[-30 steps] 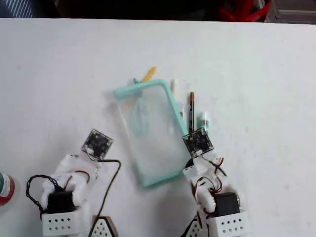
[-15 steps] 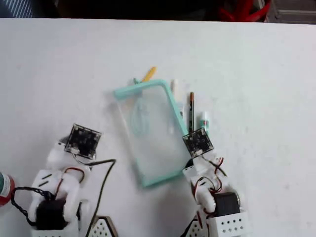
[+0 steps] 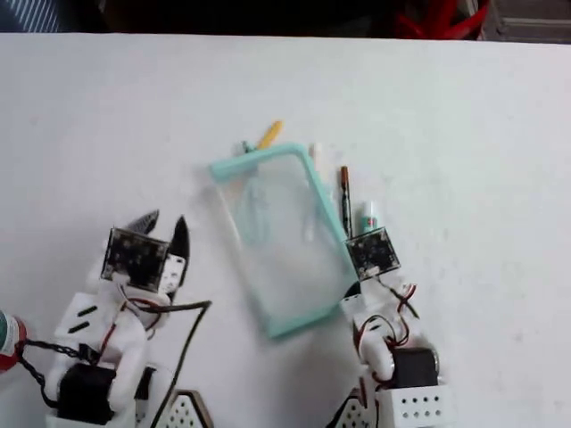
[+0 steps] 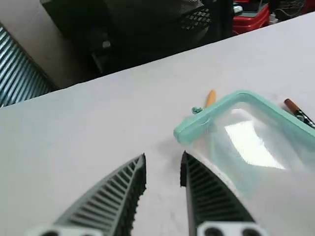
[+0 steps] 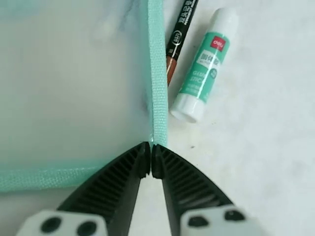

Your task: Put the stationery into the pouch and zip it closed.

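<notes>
On the white table, the clear plastic pouch with mint-green fabric trim has swung a little over the last second. Its near corner has slid toward the right arm, and its far end now sits closer to the loose stationery. The right hand is pressed together on the trim at that near corner, pinching it, and has moved slightly to the right, so it looks to be what dragged the pouch.

The left arm has pulled away from the pouch and lifted. Its hand now hangs spread and empty over bare table, a short way from the pouch's long side.

For the task, this reads as positioning rather than packing. The stationery lies outside the pouch:
- the green-and-white glue stick, just beside the trim
- the slim black-and-brown pencil, alongside the trim
- a small white item, at the far corner
- a yellow-tipped pen, poking out past the far end

A faint curved shape shows through the plastic, but I cannot tell what it is. Whether the zip is open is also unclear.

There is writing on the glue stick's green label and pale lettering along the pencil barrel. The pouch itself carries no visible marking.
</notes>
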